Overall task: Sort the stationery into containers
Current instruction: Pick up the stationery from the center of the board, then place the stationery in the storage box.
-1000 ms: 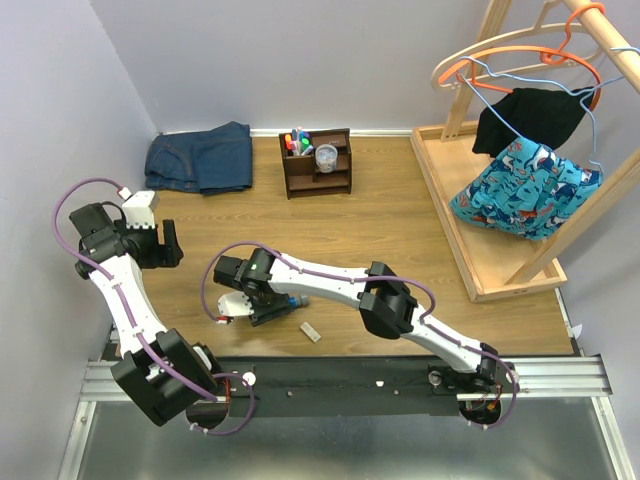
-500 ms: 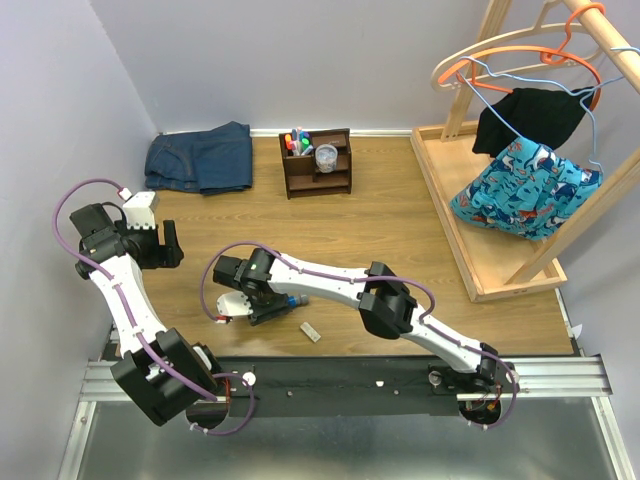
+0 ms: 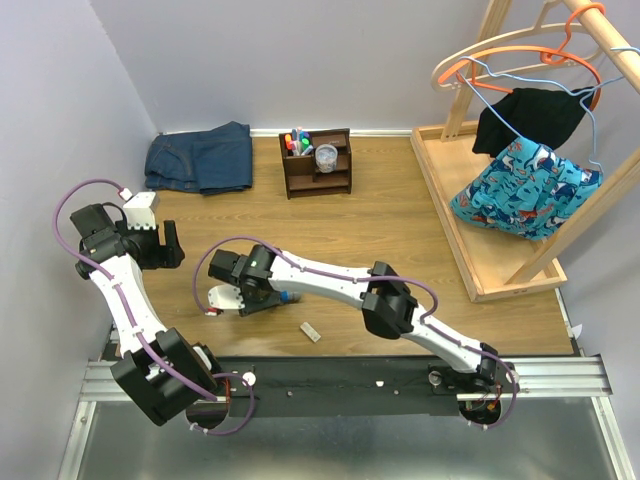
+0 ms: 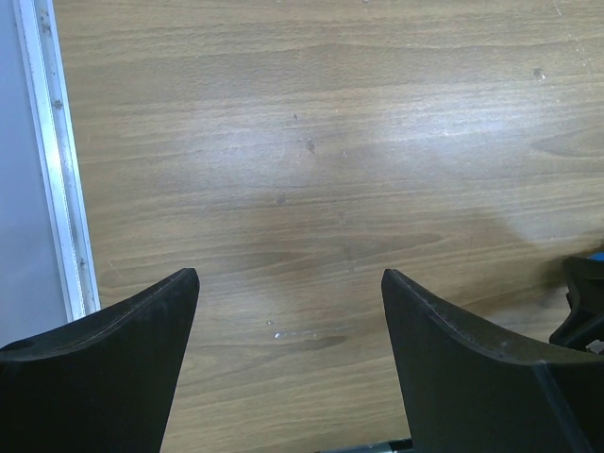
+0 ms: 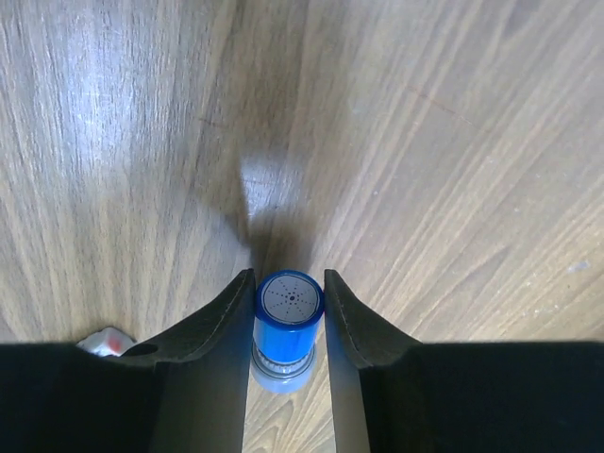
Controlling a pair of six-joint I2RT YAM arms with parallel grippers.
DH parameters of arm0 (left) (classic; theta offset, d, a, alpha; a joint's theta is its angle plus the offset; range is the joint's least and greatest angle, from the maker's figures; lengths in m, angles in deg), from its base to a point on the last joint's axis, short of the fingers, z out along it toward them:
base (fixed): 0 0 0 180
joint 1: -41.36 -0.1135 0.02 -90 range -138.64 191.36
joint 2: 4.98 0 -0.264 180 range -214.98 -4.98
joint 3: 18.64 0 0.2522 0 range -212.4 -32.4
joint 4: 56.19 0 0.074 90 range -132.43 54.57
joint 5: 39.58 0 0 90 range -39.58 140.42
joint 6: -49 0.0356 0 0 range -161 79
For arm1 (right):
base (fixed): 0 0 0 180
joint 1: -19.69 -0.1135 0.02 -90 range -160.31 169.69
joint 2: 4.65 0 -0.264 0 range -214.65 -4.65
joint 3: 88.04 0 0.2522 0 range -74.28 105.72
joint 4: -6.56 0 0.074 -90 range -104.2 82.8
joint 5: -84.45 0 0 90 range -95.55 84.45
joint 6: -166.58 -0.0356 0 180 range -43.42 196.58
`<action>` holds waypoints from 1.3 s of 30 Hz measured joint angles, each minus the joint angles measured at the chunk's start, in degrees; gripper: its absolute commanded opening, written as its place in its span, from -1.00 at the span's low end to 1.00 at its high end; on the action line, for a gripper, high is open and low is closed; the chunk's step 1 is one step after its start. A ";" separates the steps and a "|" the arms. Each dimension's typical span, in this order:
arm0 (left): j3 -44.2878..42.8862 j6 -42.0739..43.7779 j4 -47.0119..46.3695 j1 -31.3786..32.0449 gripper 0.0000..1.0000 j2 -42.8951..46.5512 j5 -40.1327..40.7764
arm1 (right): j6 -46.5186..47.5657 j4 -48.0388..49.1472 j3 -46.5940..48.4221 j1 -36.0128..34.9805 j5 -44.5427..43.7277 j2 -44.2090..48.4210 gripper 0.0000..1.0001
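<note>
Blue plastic sits between the right jaws: the right gripper point(image 5: 290, 283) pinches the short blue cylinder point(image 5: 290, 304) with its 2 fingers, 1 pressed against each side. The cylinder's dimpled round end faces the wrist camera. Wood-grain surface point(image 5: 425, 142) spreads beyond the fingertips. We cannot tell whether the cylinder rests on the surface or hangs just above it.

We see the left gripper point(image 4: 288, 276) with its jaws spread wide and only bare surface between them. A pale metal rail point(image 4: 57, 160) runs along the outer side of the left-hand finger. From above, these jaws are well apart from the right jaws, off to their left.

A small beige block point(image 3: 311, 331) lies flat near the right jaws, on the side toward the arm bases and a little to their right, touched by nothing.

The dark brown organiser point(image 3: 318, 168) stands well beyond both pairs of jaws, against the far wall. Markers with coloured caps point(image 3: 296, 139) stand upright in its taller section, and a clear round tub point(image 3: 326, 156) sits in the compartment beside them.

Folded jeans point(image 3: 200, 158) lie well beyond the left jaws, left of the organiser. A light-wood tray point(image 3: 442, 200) lies far to the right of the right jaws, with clothes on hangers above it.
</note>
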 measured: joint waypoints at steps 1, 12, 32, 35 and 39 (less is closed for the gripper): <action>0.00 -0.02 0.02 0.00 0.76 0.00 -0.09 | -0.31 0.22 -0.28 0.24 -0.09 0.37 -0.27; 0.00 -1.44 -0.07 0.02 0.76 0.00 -1.38 | -4.20 2.64 -3.72 10.58 0.00 11.50 -0.37; -1.70 0.90 -5.27 14.01 0.77 -4.63 -18.32 | -22.32 39.12 -24.52 40.46 18.62 33.77 -0.42; -3.06 -1.03 -7.58 15.06 0.77 -9.25 -19.39 | -26.32 47.08 -25.59 42.71 18.64 34.18 -0.42; -5.11 -4.85 -11.41 14.58 0.77 -13.49 -21.81 | -29.92 53.35 -25.75 43.28 18.78 34.01 -0.43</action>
